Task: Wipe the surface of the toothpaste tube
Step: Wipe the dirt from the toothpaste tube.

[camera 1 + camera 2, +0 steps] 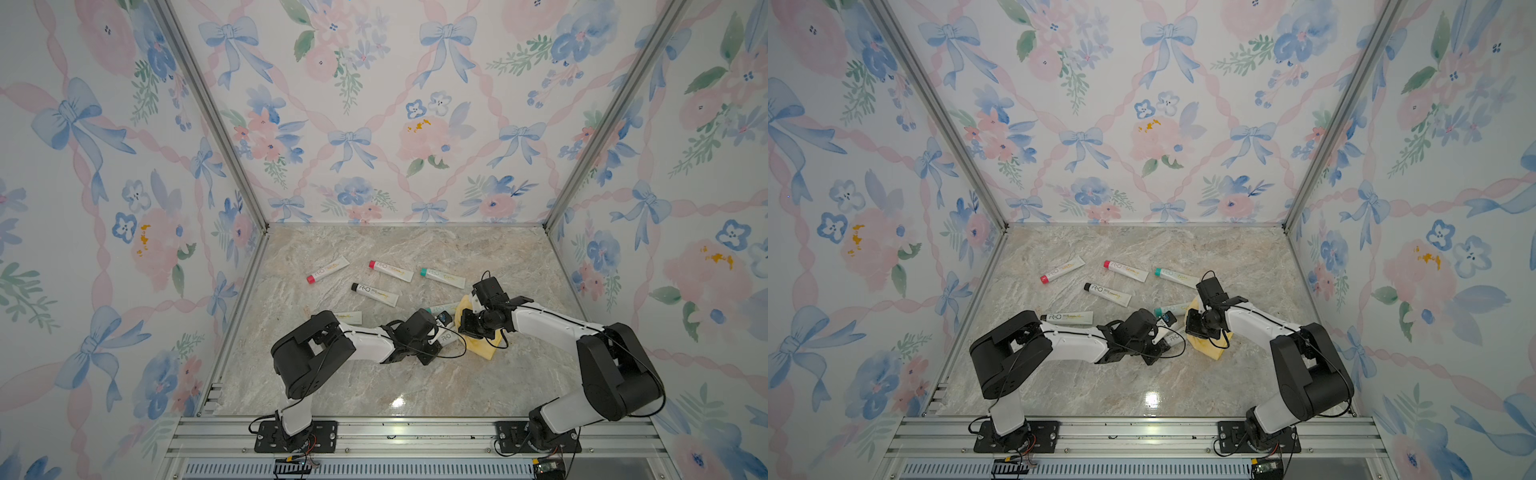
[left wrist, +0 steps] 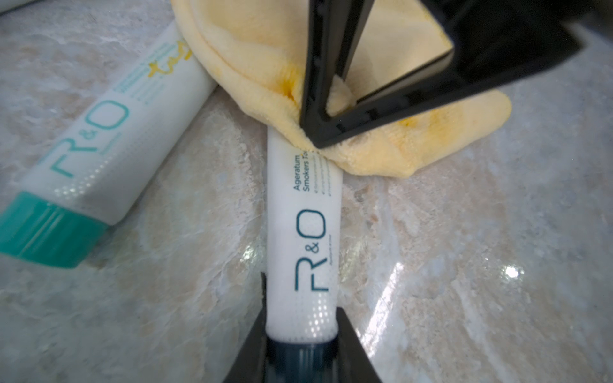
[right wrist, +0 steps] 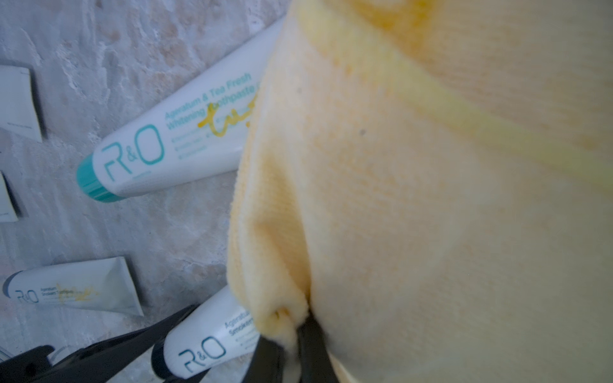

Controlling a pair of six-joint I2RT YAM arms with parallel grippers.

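Toothpaste tube clamped in left pincer; right pincer pinches one yellow cloth; seven tubes total.

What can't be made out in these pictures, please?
- The held tube: its far end lies under the cloth in the left wrist view.
- The teal tube: its tail is behind the cloth in the right wrist view.
- In both top views the left arm covers most of the held tube.
- Print on the middle tube: too small there.
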